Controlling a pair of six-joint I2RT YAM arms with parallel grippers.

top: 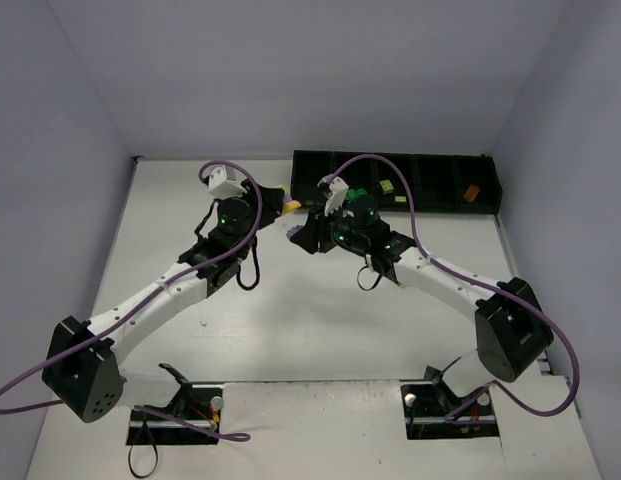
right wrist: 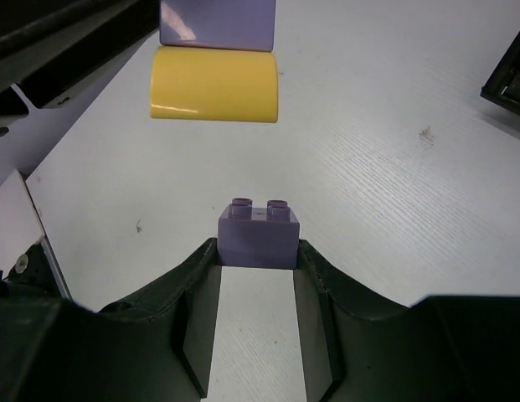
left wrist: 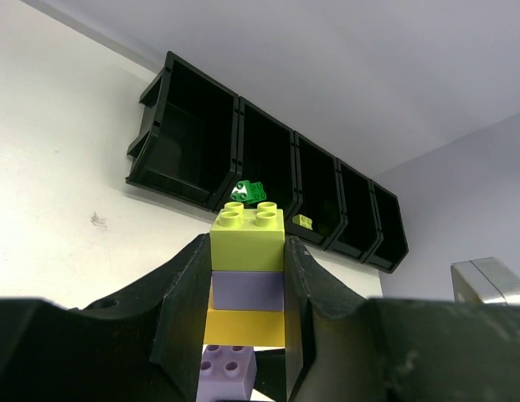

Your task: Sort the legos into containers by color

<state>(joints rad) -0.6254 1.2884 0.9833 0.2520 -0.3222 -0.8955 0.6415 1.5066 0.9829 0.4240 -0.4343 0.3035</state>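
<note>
The left gripper [left wrist: 247,251] clamps a lime-lavender-yellow stack [left wrist: 247,289], the right gripper [right wrist: 258,255] pinches a lavender brick [right wrist: 258,234]

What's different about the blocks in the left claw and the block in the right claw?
The left gripper holds a three-brick stack; the right gripper holds one single brick. The three-brick stack is lime, lavender and yellow; the single brick is only lavender. Both are pinched between black fingers.

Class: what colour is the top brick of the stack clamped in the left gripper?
Lime green: top brick of the stack, best in left wrist view.
</note>
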